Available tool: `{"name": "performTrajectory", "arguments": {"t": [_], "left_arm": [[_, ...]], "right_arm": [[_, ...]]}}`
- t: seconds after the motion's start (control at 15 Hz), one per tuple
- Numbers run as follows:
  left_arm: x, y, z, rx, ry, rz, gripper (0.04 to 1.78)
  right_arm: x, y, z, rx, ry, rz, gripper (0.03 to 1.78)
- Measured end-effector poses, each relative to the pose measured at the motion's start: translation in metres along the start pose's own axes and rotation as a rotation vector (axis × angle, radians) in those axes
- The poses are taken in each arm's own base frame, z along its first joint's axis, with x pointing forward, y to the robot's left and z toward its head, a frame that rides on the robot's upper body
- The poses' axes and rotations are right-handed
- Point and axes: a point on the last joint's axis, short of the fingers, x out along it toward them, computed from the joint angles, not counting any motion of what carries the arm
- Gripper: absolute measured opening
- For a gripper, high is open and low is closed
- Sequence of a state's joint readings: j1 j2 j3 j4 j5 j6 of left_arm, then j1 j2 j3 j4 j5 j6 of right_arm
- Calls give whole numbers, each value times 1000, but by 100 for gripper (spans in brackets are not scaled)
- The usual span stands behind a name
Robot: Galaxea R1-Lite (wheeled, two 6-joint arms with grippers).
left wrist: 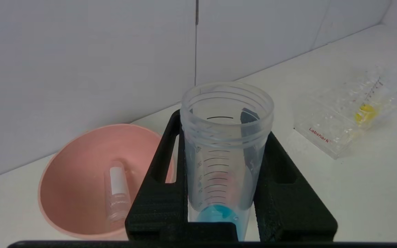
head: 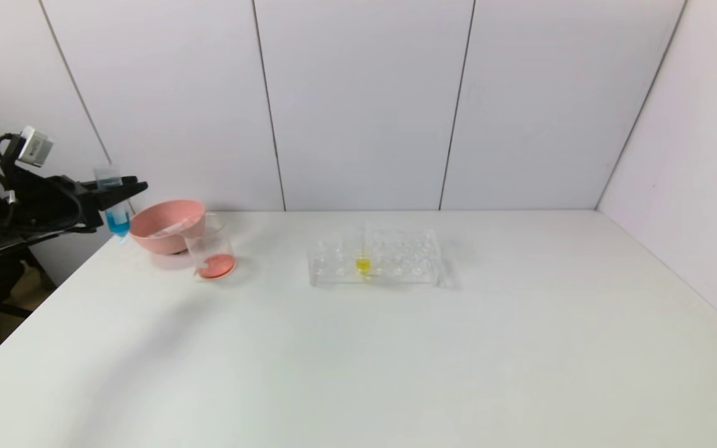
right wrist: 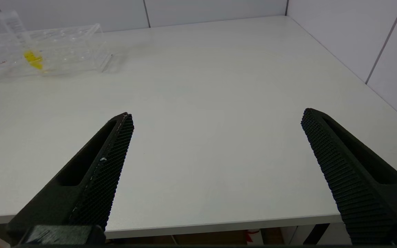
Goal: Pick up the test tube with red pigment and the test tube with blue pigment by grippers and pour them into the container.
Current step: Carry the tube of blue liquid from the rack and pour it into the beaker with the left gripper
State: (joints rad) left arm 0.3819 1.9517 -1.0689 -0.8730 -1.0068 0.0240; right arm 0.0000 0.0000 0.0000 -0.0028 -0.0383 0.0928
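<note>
My left gripper (head: 127,186) is at the table's far left, shut on the test tube with blue pigment (head: 116,214). The tube hangs upright, blue tip down, just left of the pink bowl and apart from it. In the left wrist view the jaws (left wrist: 224,128) clamp the tube (left wrist: 224,158), with blue liquid in its tip. The container (head: 211,249), a clear beaker, stands right of the bowl with red-orange liquid in its bottom. No tube with a red tip shows. My right gripper (right wrist: 218,115) is open and empty over the table's near edge.
The pink bowl (head: 158,219) holds a clear empty tube with a white label (left wrist: 117,193) lying in it. A clear tube rack (head: 396,249) at mid-table holds a tube with yellow liquid (head: 363,264). White wall panels stand behind the table.
</note>
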Motion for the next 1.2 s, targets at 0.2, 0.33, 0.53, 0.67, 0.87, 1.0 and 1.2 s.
{"name": "performTrajectory", "arguments": {"t": [0.2, 0.33, 0.53, 0.67, 0.87, 1.0, 1.2], "left_arm": [[22, 12, 21, -37, 44, -34, 53], [34, 16, 32, -41, 90, -53, 53], [46, 20, 44, -9, 195, -79, 53], [50, 21, 51, 5, 278, -81, 53], [56, 16, 42, 25, 473, -52, 53], [62, 9, 32, 94, 589, -44, 53], [68, 3, 33, 214, 651, -29, 53]], "right_arm": [[0, 0, 0, 0, 0, 0, 177], [0, 0, 0, 0, 0, 0, 177], [0, 0, 0, 0, 0, 0, 177], [0, 0, 0, 0, 0, 0, 177], [0, 0, 0, 0, 0, 0, 177], [0, 0, 0, 0, 0, 0, 177], [0, 0, 0, 0, 0, 0, 177]]}}
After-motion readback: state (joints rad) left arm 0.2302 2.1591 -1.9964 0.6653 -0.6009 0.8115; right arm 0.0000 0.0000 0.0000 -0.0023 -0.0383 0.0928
